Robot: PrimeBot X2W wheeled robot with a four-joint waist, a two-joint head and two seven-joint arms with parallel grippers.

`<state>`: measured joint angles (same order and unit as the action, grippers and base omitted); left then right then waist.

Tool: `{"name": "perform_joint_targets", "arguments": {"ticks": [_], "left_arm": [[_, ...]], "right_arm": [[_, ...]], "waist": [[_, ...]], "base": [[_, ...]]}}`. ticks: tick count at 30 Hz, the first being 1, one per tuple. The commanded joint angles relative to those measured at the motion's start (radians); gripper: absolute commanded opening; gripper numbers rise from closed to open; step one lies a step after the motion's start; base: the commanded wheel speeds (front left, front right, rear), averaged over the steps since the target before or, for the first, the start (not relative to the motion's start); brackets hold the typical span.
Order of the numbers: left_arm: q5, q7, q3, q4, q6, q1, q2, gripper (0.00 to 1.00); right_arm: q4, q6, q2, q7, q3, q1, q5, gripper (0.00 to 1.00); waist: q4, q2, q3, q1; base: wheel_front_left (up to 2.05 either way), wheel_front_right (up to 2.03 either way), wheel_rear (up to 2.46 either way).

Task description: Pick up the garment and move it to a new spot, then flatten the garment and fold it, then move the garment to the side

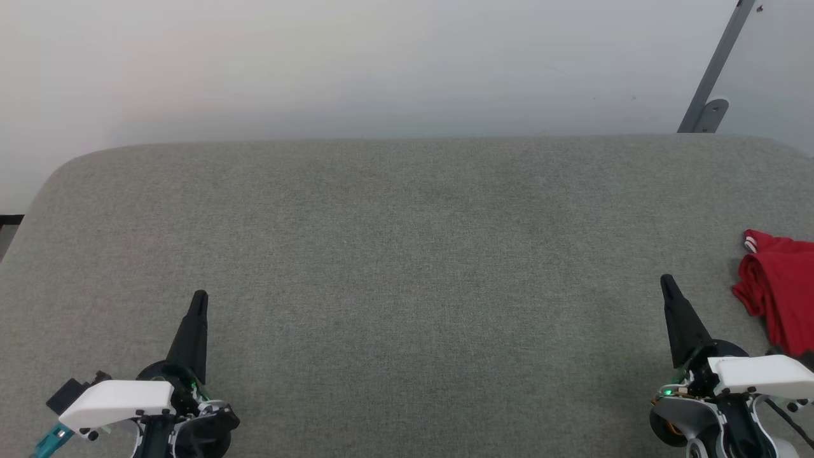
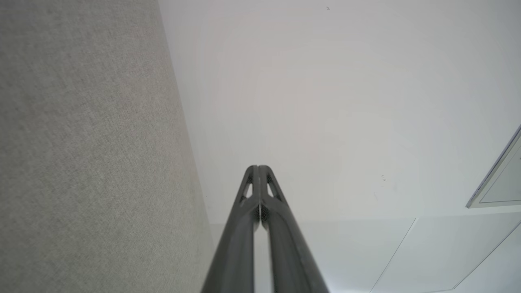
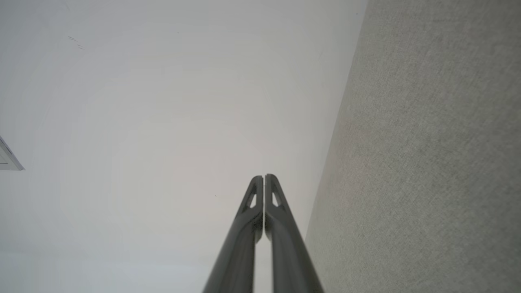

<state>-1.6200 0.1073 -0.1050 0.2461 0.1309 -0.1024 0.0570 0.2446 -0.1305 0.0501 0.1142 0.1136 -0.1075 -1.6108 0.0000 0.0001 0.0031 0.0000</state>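
A broad grey fabric-covered surface (image 1: 407,254) with rounded far corners spans the frame. At its middle right edge the red garment (image 1: 781,289) lies bunched, a bit of red-and-white striped trim showing.

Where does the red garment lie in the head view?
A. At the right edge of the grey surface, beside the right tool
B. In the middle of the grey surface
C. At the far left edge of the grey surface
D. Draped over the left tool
A: the red garment lies bunched at the right edge of the grey surface, just to the right of the right tool.
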Motion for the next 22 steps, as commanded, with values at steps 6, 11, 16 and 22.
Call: {"name": "perform_joint_targets", "arguments": {"ticks": [6, 11, 16, 22], "left_arm": [[0.003, 0.004, -0.005, 0.0, 0.0, -0.013, -0.004, 0.0], [0.003, 0.005, -0.005, 0.0, 0.0, -0.013, -0.004, 0.0], [0.004, 0.005, -0.005, 0.0, 0.0, -0.013, -0.004, 0.0], [0.004, 0.006, -0.006, 0.0, 0.0, -0.013, -0.004, 0.0]], "right_arm": [[0.003, 0.0, -0.002, 0.001, 0.001, -0.004, -0.004, 0.0], [0.003, 0.0, -0.002, 0.001, 0.001, -0.004, -0.004, 0.0], [0.003, 0.0, -0.002, 0.001, 0.001, -0.004, -0.004, 0.0], [0.003, 0.0, -0.002, 0.001, 0.001, -0.004, -0.004, 0.0]], "waist": [[0.0, -0.0001, 0.0, 0.0], [0.0, -0.0001, 0.0, 0.0], [0.0, -0.0001, 0.0, 0.0], [0.0, -0.0001, 0.0, 0.0]], "base": [[0.0, 0.0, 0.0], [0.0, 0.0, 0.0], [0.0, 0.0, 0.0], [0.0, 0.0, 0.0]]}}
